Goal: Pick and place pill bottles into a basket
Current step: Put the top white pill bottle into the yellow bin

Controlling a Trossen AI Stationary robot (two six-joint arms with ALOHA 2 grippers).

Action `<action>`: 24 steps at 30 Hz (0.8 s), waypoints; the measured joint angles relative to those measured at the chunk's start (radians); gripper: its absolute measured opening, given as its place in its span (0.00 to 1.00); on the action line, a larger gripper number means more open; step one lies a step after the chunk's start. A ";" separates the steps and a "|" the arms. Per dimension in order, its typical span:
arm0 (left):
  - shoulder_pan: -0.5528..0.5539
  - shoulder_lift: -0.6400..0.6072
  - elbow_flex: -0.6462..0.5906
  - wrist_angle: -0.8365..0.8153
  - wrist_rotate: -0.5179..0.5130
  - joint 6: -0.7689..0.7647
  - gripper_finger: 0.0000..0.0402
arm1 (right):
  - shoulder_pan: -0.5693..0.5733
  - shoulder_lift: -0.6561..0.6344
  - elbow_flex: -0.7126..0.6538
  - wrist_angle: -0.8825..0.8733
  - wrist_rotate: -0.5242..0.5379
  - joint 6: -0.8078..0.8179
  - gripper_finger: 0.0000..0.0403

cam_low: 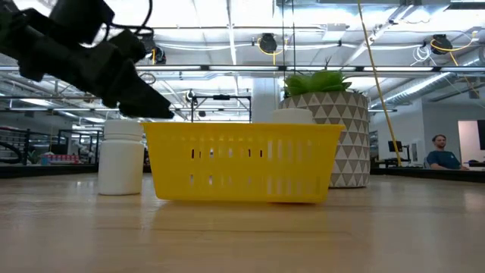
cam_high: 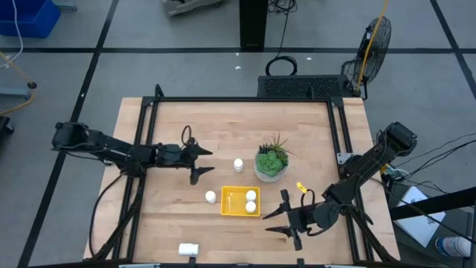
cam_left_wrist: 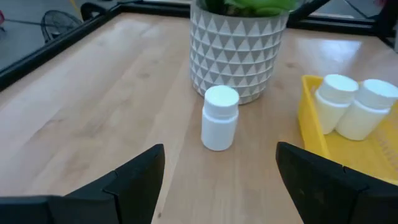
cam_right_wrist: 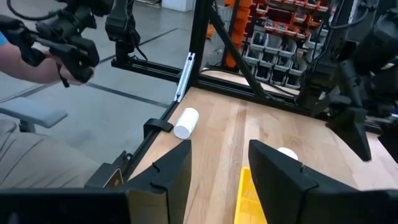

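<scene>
Wooden table (cam_high: pixel 178 216), largest thing here. Left arm reaches in from the left; left gripper (cam_high: pixel 202 162) hangs over the table's middle-left, jaws spread wide with nothing between them, pointed toward the plant pot (cam_high: pixel 271 165).

Right arm comes in from the right edge; right gripper (cam_high: pixel 274 221) is raised above the table at the near-right, just right of the basket. Its fingers (cam_right_wrist: pixel 165 177) show a gap in its own wrist view, and it is only partly closed, with nothing clearly visible between them.

Plant pot: pale with a triangle pattern, green plant, just beyond the basket's far-right corner.

Basket (cam_high: pixel 231 211): yellow, rectangular, flat on the table, near-centre.

Pill bottles, five:
- two (cam_high: pixel 251 201) inside the basket at its right side, upright, axis vertical, touching or nearly so
- one (cam_high: pixel 210 196) upright just left of the basket
- one (cam_high: pixel 238 164) upright left of the pot, in front of the left gripper
- one (cam_high: pixel 188 249) tipped over at the table's near edge, long axis running left-right, well apart from the others

A person sits in the room beyond the table.
</scene>
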 joint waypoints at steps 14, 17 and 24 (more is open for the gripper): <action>0.060 0.281 0.028 0.303 0.146 0.029 0.77 | 0.000 0.000 -0.003 0.001 0.000 0.001 0.37; 0.060 0.330 0.078 0.266 0.139 0.043 0.77 | 0.000 0.000 -0.003 0.001 0.000 0.001 0.37; 0.084 0.429 0.204 0.175 0.121 0.079 0.77 | 0.000 0.000 -0.003 0.001 0.000 0.020 0.37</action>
